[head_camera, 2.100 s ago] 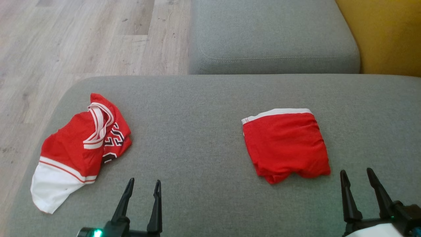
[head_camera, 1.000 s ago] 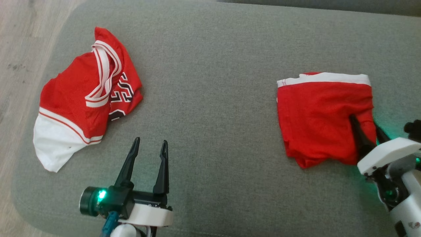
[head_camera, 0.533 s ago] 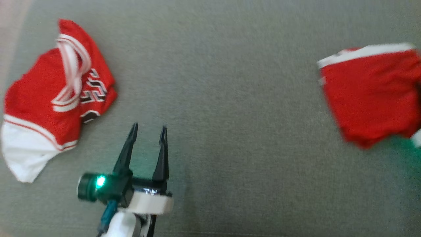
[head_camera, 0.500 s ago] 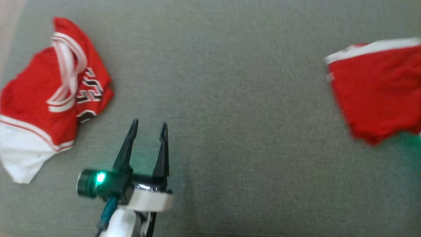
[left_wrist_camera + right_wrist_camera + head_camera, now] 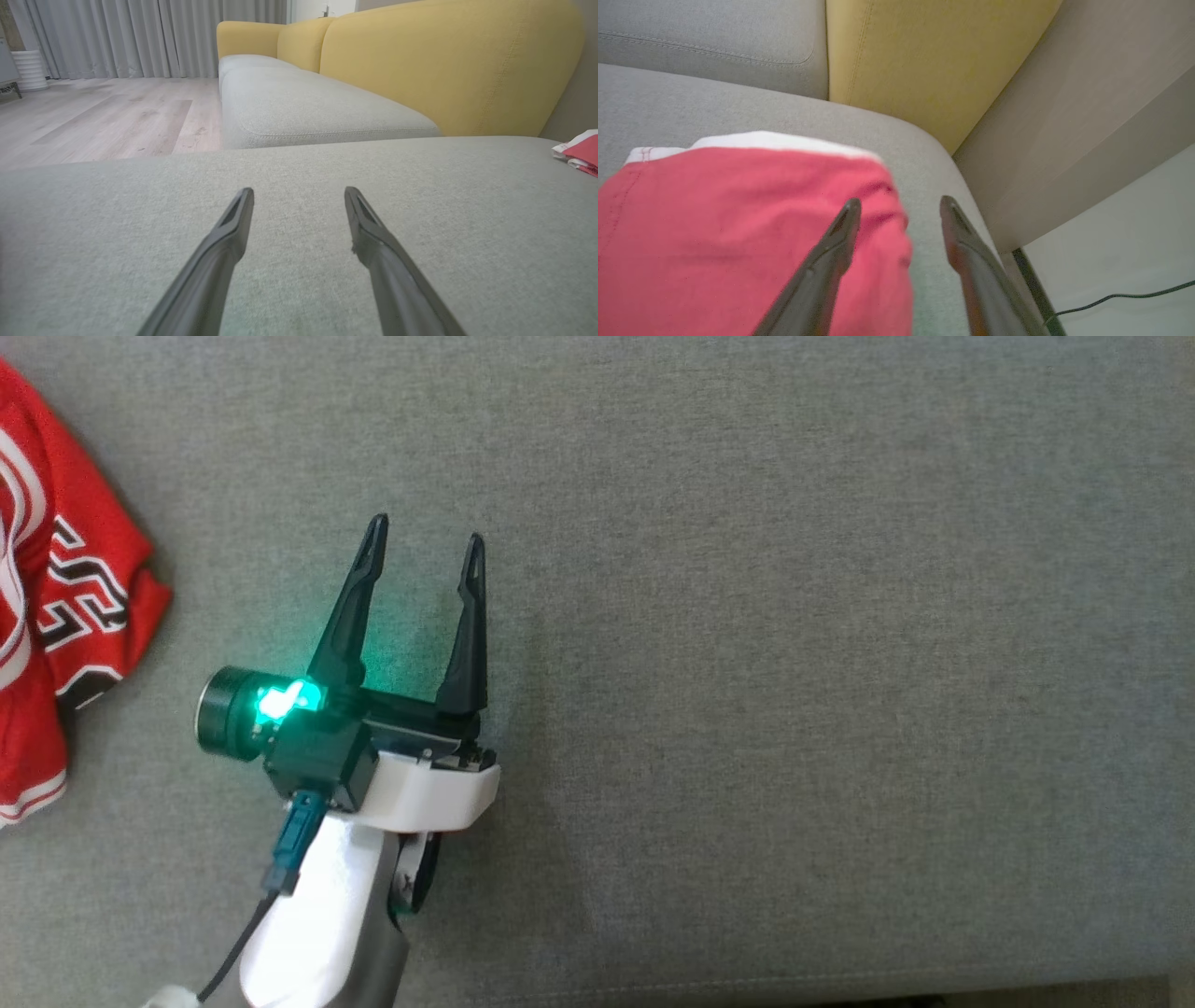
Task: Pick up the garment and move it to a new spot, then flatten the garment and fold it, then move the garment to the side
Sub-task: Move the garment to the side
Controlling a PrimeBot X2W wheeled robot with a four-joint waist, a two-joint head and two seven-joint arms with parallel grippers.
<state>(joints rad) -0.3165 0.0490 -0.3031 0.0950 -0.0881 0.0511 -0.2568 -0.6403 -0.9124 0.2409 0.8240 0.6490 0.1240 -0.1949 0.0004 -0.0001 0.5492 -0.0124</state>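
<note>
Right pincer [image 5: 900, 201] spread astride edge of folded red garment [image 5: 738, 224]; soft, light, limp: best pinched through all layers. Left pincer [image 5: 426, 527] spread.

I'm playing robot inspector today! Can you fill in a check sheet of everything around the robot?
Surface: grey sofa cushion, flat.
Job's things: crumpled red jersey at the head view's left edge; folded red garment with a white band.
Clutter: nothing seen.
Pincers: left pincer open, empty, over the cushion; right pincer open, one finger over the folded garment's edge.
Cables: wrist cable with blue plug on left arm; floor cable, dark, past the cushion's corner.
Surroundings: yellow backrest, wood floor, grey curtains.
</note>
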